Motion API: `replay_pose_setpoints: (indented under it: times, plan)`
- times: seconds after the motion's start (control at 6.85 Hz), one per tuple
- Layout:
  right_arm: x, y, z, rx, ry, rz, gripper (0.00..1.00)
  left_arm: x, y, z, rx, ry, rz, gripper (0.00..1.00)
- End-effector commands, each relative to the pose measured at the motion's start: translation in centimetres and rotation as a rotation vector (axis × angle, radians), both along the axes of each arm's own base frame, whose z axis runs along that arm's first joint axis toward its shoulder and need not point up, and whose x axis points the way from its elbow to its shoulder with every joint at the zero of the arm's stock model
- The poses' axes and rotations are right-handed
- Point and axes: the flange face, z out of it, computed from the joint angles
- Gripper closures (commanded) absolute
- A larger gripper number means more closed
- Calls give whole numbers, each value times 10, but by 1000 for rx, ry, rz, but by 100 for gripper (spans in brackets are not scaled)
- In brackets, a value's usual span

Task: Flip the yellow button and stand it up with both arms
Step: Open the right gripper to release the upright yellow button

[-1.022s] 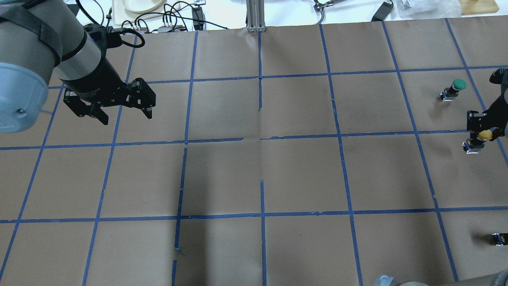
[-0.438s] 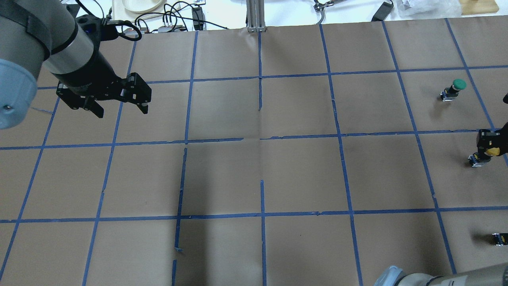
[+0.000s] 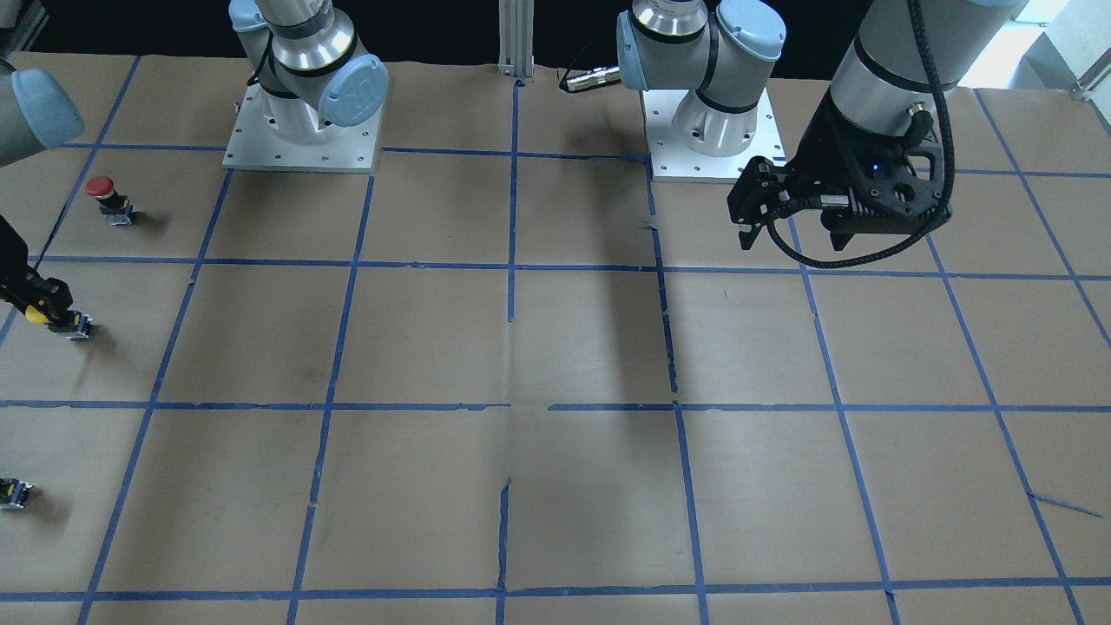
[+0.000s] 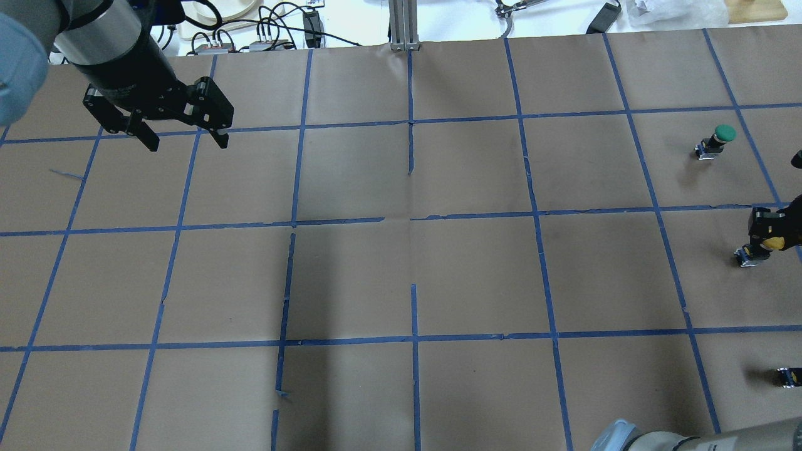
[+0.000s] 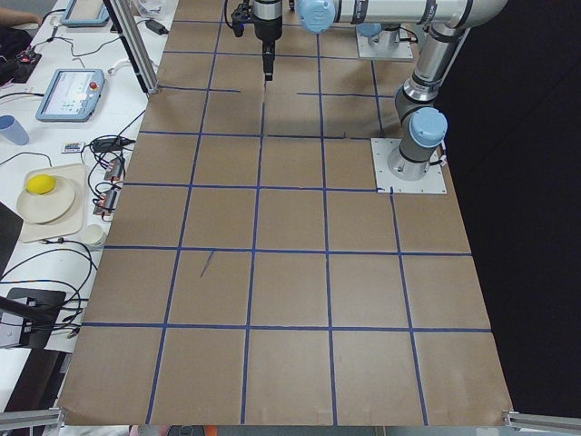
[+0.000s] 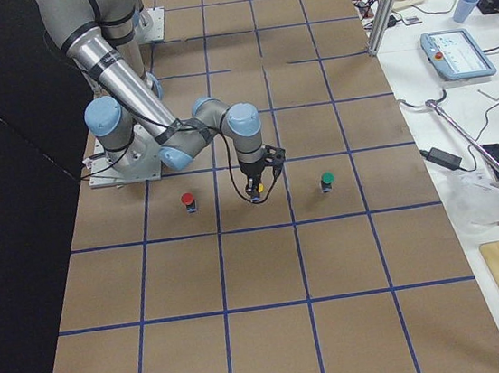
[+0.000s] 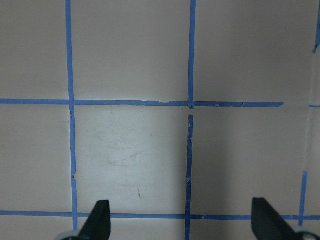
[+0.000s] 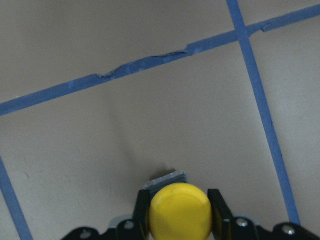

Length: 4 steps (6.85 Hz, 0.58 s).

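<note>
Nearest the robot sits one red button (image 3: 101, 187). Next, one yellow button (image 8: 180, 209) is pinched by its cap in the right gripper (image 4: 769, 235), low at the brown paper table (image 4: 476, 275) with blue tape lines (image 4: 476, 215). Farther off is one green button (image 4: 723, 133). Of two arms (image 3: 304, 52), the left gripper (image 4: 188, 141) hangs spread wide. Beyond, a white bench (image 4: 451, 19) holds cables (image 4: 269, 25).

Yellow button (image 8: 180, 209) upright; cap up; clamped.
</note>
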Motion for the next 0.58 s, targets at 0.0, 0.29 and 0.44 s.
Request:
replay_pose_setpoints:
  times: [0.0,0.29,0.44]
  plan:
    - [1,-1,1,-2,0,1,77,-9,-3,1,19,4,-19,0]
    - [3,-4,-5,-20,-37,12,5,-10,2,1,17,9,-19,0]
    - [3,-4,-5,-20,-38,14,1,-10,3,1,16,9,-19,0]
